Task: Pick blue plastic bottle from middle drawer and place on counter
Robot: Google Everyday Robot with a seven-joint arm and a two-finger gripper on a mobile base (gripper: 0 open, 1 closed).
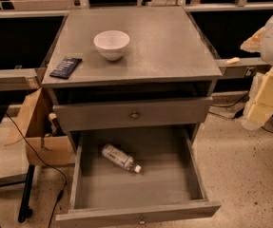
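Observation:
The blue plastic bottle (120, 157) lies on its side in the open middle drawer (136, 194), left of centre, with its white cap pointing to the front right. The drawer is pulled far out and its knob (141, 219) shows at the bottom edge. The grey counter (164, 46) is the cabinet's top, above the drawer. My gripper (253, 40) is at the far right edge of the view, at about counter height, right of the cabinet and far from the bottle. It holds nothing that I can see.
A white bowl (112, 43) and a dark flat packet (65, 67) sit on the counter's left half. The drawer above (135, 114) is almost shut. A cardboard box (36, 127) and cables stand left of the cabinet. The yellow blocks (269, 96) at the right are my gripper's fingers.

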